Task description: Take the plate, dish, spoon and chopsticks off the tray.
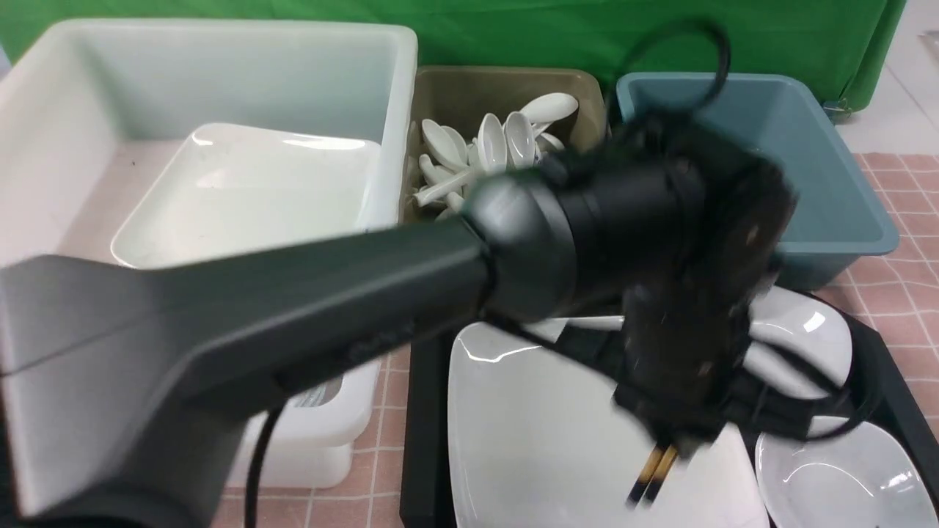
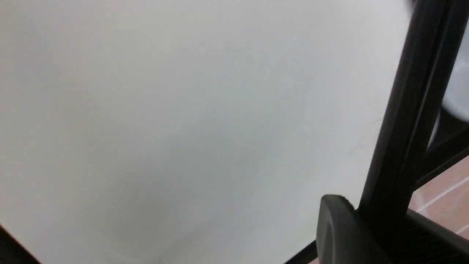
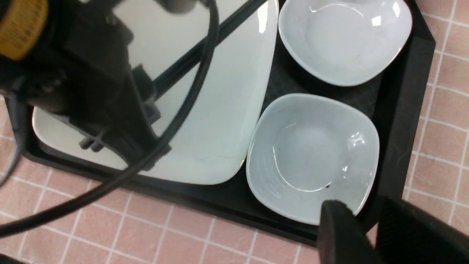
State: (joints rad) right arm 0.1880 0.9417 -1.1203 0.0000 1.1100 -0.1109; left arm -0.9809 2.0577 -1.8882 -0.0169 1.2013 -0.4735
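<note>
The large white plate (image 1: 543, 425) (image 3: 227, 110) lies on the black tray (image 1: 422, 440) (image 3: 403, 91). Above the plate are the black chopsticks (image 1: 653, 473) (image 3: 234, 25). My left gripper (image 1: 667, 444) (image 2: 377, 209) points down over the plate. Its two fingers press the chopsticks (image 2: 406, 121) between them, close above the plate (image 2: 183, 128). Two deep white dishes (image 3: 311, 157) (image 3: 344, 40) sit on the tray beside the plate. My right gripper (image 3: 362, 207) hovers over the tray's edge by the nearer dish, slightly open with nothing in the gap. The spoon is hidden.
A large white bin (image 1: 220, 73) at the back left holds another white plate (image 1: 249, 191). An olive bin (image 1: 499, 88) with several white spoons stands in the middle, a blue bin (image 1: 807, 183) to its right. My left arm's cable (image 3: 176, 121) hangs over the plate.
</note>
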